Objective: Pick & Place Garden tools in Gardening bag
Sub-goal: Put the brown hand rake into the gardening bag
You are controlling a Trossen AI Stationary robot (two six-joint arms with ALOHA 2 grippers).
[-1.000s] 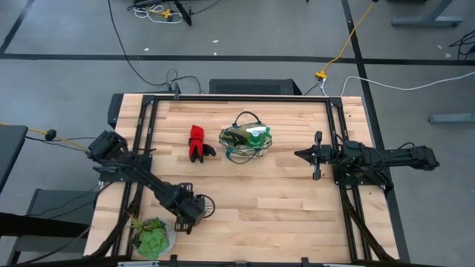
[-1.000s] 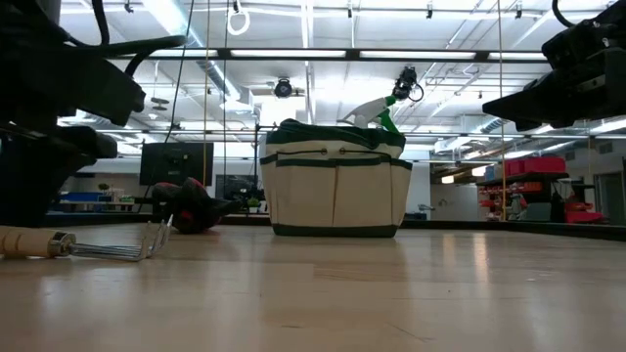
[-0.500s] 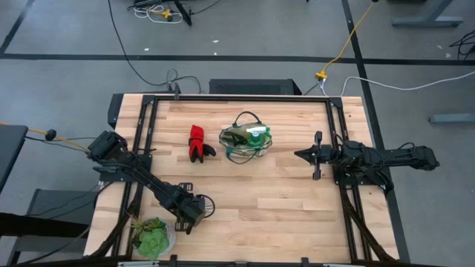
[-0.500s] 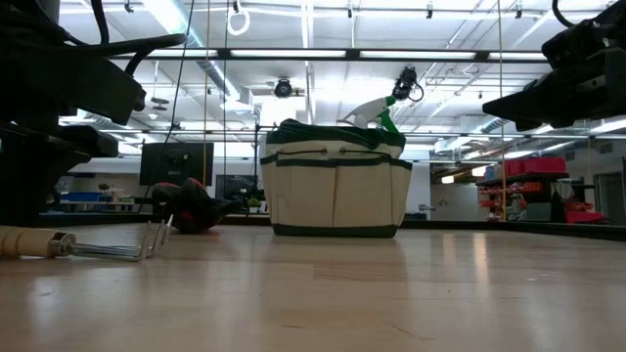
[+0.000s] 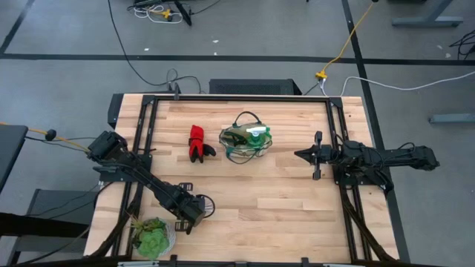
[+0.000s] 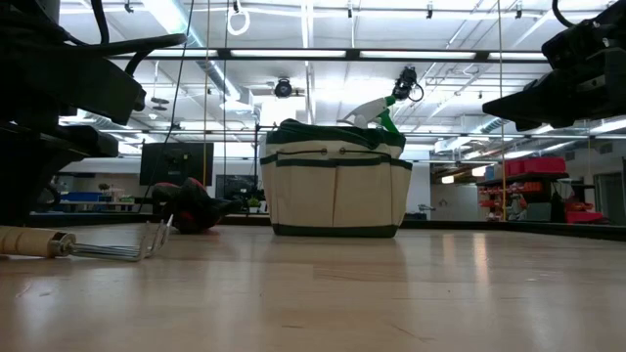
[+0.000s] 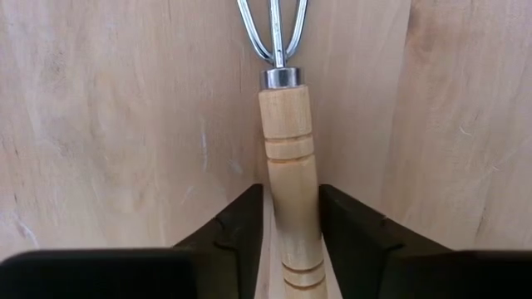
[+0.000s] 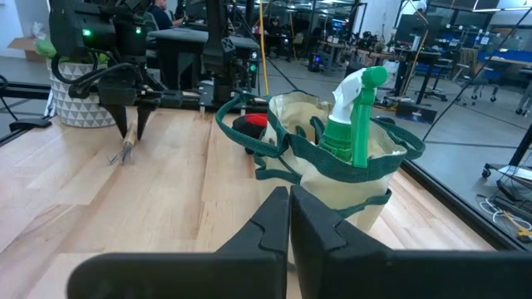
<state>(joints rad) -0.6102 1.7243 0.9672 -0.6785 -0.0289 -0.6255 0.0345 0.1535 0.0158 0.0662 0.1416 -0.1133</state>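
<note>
On table: one bag (image 5: 246, 142), one rake (image 7: 288, 199), two gloves (image 5: 197, 142).

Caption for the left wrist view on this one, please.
Left gripper lowered over the wooden-handled mini rake lying on the table, its fingers straddling the handle.
</note>
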